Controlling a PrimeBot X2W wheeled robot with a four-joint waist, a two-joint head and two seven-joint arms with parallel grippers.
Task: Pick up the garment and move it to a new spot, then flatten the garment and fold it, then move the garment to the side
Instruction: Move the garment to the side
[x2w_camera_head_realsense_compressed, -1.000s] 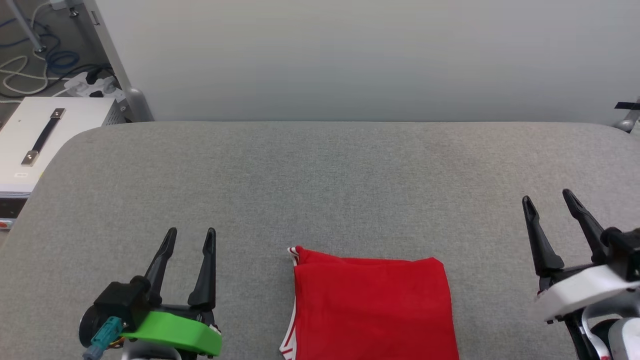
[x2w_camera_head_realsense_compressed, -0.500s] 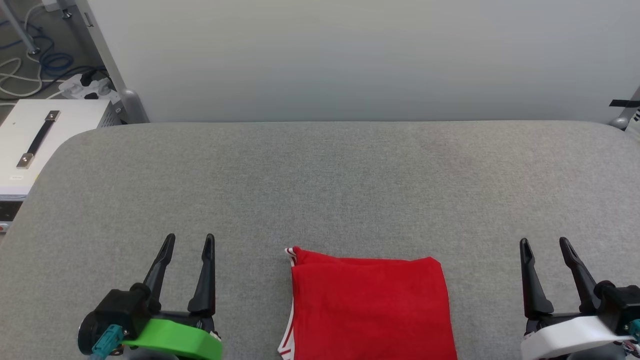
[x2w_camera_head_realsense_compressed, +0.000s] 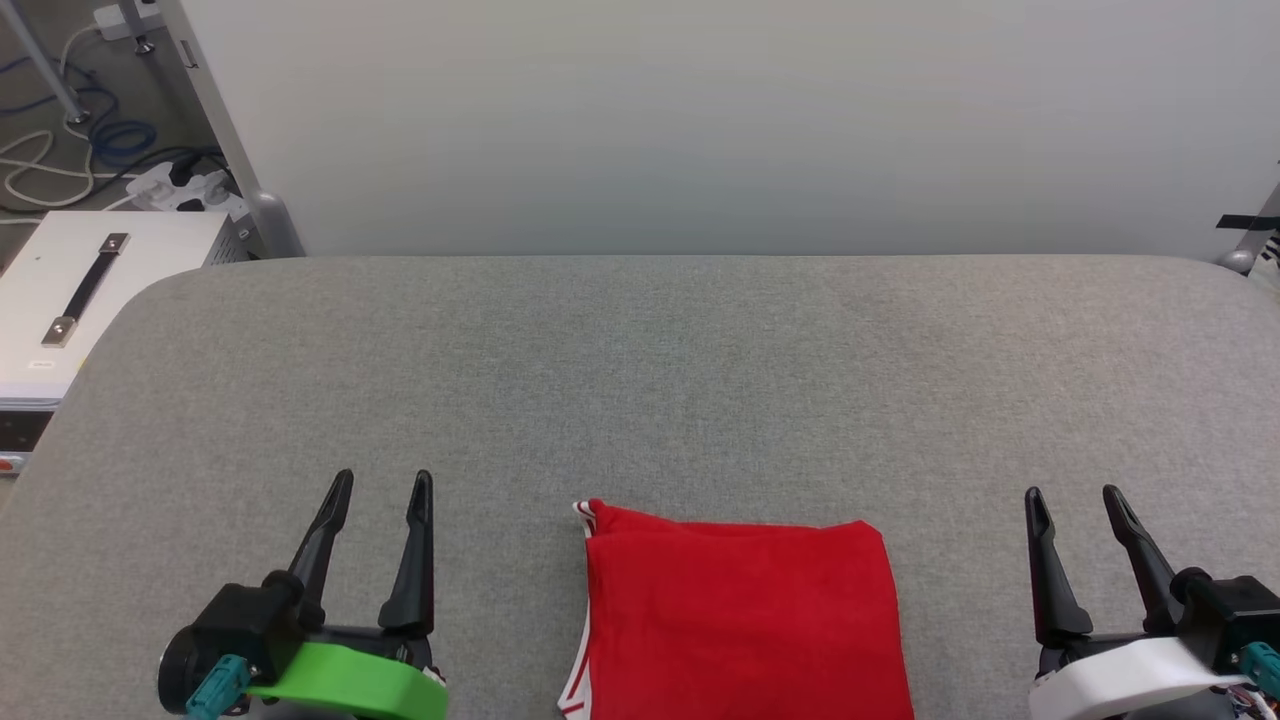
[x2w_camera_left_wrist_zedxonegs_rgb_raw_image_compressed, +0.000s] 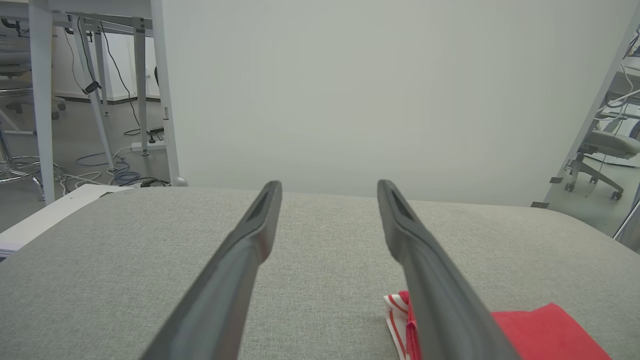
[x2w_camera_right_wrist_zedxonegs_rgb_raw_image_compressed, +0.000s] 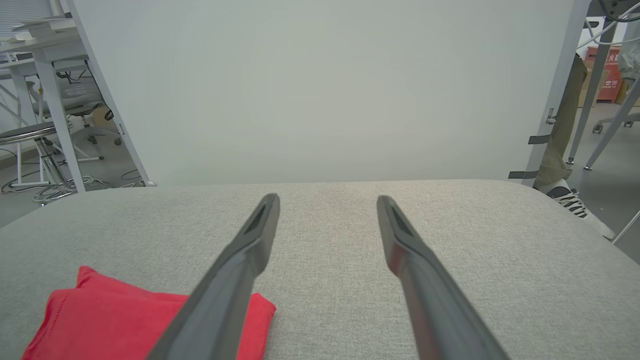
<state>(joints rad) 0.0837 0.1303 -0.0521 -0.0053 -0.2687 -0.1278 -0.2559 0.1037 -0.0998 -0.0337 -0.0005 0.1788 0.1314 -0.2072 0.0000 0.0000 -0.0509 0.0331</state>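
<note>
Red cloth, folded into a tidy rectangle, lies flat at the near edge of the grey fabric-covered table (x2w_camera_head_realsense_compressed: 640, 380). This is the garment (x2w_camera_head_realsense_compressed: 740, 620), sitting roughly midway between the two arms, with plain red facing up. A narrow run of red-and-white striped trim (x2w_camera_head_realsense_compressed: 577, 680) shows down its left side and pokes out at its far left corner.

The left gripper (x2w_camera_head_realsense_compressed: 383, 478), on a green wrist piece, stands to the left of the garment and well apart from it. Its two dark fingers are spread wide and point away toward the far side of the table, with nothing between them. The right gripper (x2w_camera_head_realsense_compressed: 1072, 492), on a white wrist piece, stands to the garment's right, also clear of the cloth, its fingers just as wide and just as empty. Neither one touches the table.

Behind the table rises a plain pale wall (x2w_camera_head_realsense_compressed: 700, 120). Off the table's far left corner sits a white box (x2w_camera_head_realsense_compressed: 60, 290) with a dark strap handle, and loose cables (x2w_camera_head_realsense_compressed: 60, 170) lie on the floor beyond it. In the right wrist view, a striped shoe (x2w_camera_right_wrist_zedxonegs_rgb_raw_image_compressed: 570, 202) rests on the floor past the table's far right corner.
</note>
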